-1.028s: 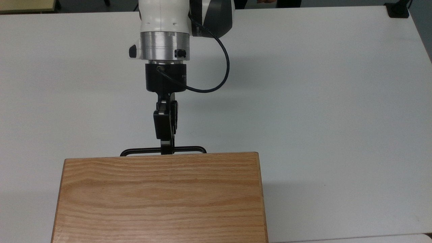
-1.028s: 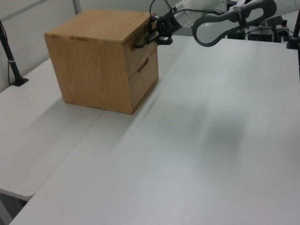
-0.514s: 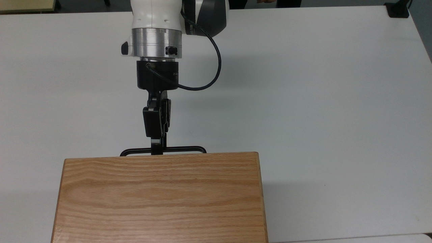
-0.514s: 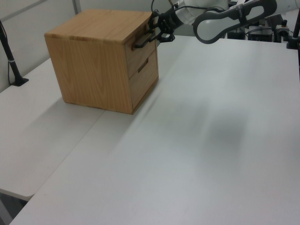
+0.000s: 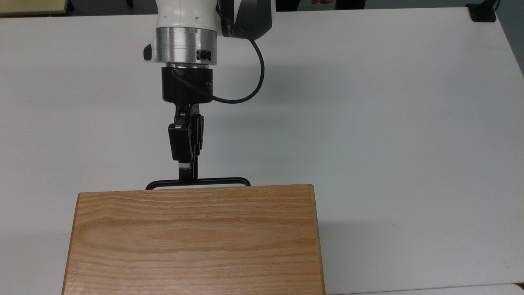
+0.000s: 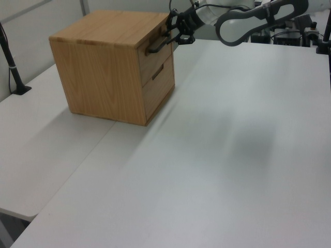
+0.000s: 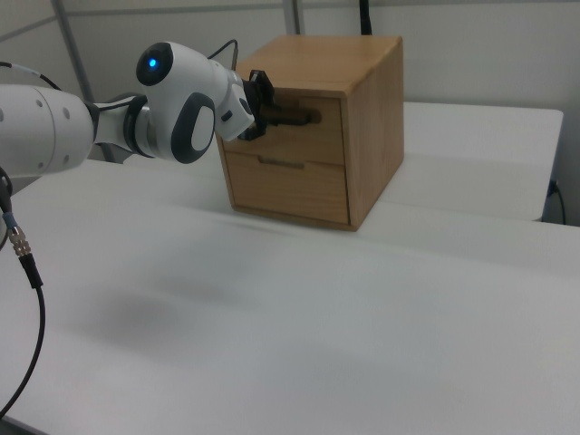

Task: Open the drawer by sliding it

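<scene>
Pulling straight back, level with the white desk (image 5: 389,123), should slide the light oak drawer (image 7: 299,127) from the oak cabinet (image 5: 196,241) (still seated); the black hand (image 5: 187,175) is part open at its thin black bar handle (image 5: 221,180).

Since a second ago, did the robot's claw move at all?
Yes. In the top view the gripper has slid toward the top view's left along the black handle, while the wooden cabinet stayed put.
</scene>
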You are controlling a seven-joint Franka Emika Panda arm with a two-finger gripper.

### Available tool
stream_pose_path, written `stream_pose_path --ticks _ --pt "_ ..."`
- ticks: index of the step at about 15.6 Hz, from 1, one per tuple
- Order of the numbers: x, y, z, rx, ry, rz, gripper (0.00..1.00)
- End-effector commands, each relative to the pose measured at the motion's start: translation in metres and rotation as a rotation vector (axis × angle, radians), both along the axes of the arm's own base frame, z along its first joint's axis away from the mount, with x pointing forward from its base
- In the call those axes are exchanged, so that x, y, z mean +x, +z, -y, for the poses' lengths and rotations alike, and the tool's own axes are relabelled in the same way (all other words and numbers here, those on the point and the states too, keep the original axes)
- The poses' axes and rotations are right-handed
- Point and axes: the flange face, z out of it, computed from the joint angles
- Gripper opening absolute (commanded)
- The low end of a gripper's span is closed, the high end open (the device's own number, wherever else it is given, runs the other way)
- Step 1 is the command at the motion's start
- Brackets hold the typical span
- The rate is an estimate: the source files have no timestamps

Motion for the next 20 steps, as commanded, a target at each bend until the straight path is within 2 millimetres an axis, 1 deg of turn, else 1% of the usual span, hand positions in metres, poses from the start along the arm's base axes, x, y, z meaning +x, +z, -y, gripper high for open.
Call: stream_pose_path --ticks 1,4,12,13,15,17,18,20 --pt "-0.011 0.002 0.001 0.013 -0.007 -0.005 0.31" --pt "-0.009 -0.003 -0.002 0.011 -0.004 -0.015 0.31" --pt "-0.007 -0.009 -0.007 -0.007 0.011 -0.021 0.30" --pt "-0.006 -0.010 -0.006 -0.008 0.010 -0.021 0.26" --pt "-0.005 -0.010 -0.006 -0.009 0.009 -0.019 0.26" --pt "-0.005 -0.012 -0.007 -0.010 0.011 -0.022 0.20" --pt "-0.004 -0.014 -0.006 -0.014 0.011 -0.024 0.19" --pt "-0.004 -0.016 -0.009 -0.026 0.020 -0.027 0.15"
